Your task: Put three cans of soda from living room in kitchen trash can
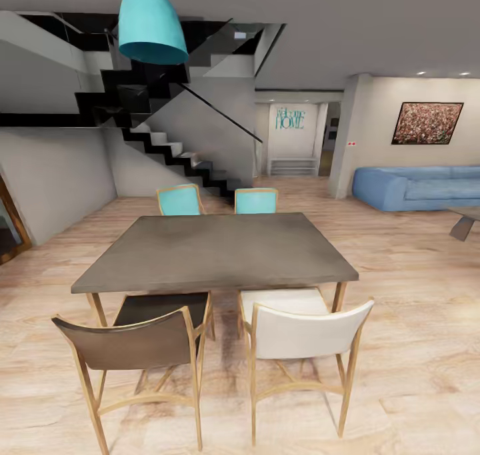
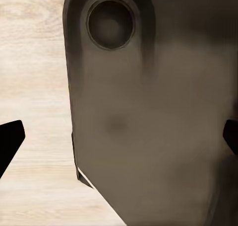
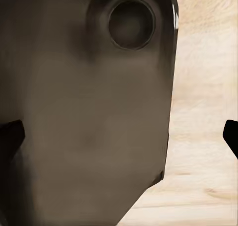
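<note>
The soda cans and the trash can are out of view. At the far right of the head view stands the living room's blue sofa (image 1: 417, 187) on the light wood floor. In the left wrist view my left gripper (image 2: 120, 139) is open, its dark fingertips (image 2: 10, 141) far apart and nothing between them. My right gripper (image 3: 120, 136) is open in the same way, with its fingertips (image 3: 10, 136) at the picture's edges. Both wrist views look down on a dark grey rounded panel (image 2: 148, 112) with a round hole, over plank floor.
A grey dining table (image 1: 213, 252) stands straight ahead. A dark chair (image 1: 143, 338) and a white chair (image 1: 303, 332) are on its near side, with two turquoise chairs (image 1: 180, 200) beyond. A black staircase (image 1: 173, 148) rises behind. A low table corner (image 1: 467, 218) is near the sofa.
</note>
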Robot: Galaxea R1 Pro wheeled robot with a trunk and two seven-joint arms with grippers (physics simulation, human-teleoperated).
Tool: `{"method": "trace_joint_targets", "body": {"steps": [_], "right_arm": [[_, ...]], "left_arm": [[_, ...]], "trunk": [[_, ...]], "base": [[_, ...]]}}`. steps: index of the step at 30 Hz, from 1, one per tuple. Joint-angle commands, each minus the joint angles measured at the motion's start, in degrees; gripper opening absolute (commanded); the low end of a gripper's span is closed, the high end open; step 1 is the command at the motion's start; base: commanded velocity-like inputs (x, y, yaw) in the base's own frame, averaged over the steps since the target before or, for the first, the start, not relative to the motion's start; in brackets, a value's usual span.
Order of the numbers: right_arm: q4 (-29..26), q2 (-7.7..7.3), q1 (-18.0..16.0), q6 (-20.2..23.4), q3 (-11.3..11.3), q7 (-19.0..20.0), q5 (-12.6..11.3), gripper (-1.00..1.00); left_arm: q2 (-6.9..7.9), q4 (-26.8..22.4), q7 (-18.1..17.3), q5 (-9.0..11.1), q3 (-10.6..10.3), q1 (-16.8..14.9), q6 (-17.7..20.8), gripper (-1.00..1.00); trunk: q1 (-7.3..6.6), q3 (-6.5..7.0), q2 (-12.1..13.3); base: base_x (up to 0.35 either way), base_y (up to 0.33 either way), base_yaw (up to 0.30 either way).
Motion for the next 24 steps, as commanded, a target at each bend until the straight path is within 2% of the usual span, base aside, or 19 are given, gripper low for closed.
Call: {"method": "trace_joint_targets", "body": {"steps": [1,3,11,24], "right_arm": [[-0.3,-0.33,0.1,-0.3,-0.1,0.2,0.1,1.00],[-0.8,-0.84,0.1,-0.9,0.1,0.3,0.3,1.00],[-0.8,-0.84,0.1,-3.5,0.1,0.3,0.3,1.00],[-0.8,-0.84,0.1,-4.1,0.1,0.3,0.3,1.00]], "left_arm": [[-0.23,-0.3,-0.2,-0.3,-0.2,-0.3,-0.3,1.00],[-0.11,-1.0,-0.2,-0.4,-0.2,-1.0,-0.9,1.00],[-0.11,-1.2,-0.2,-0.4,-0.2,-1.2,-3.5,1.00],[-0.11,-1.2,-0.2,-0.4,-0.2,-1.2,-3.6,1.00]], "trunk": [[0.00,0.00,0.0],[0.00,0.00,0.0],[0.00,0.01,0.0],[0.00,0.02,0.0]], "base": [[0.000,0.000,0.002],[0.000,0.000,0.001],[0.000,0.000,0.000],[0.000,0.000,0.000]]}}
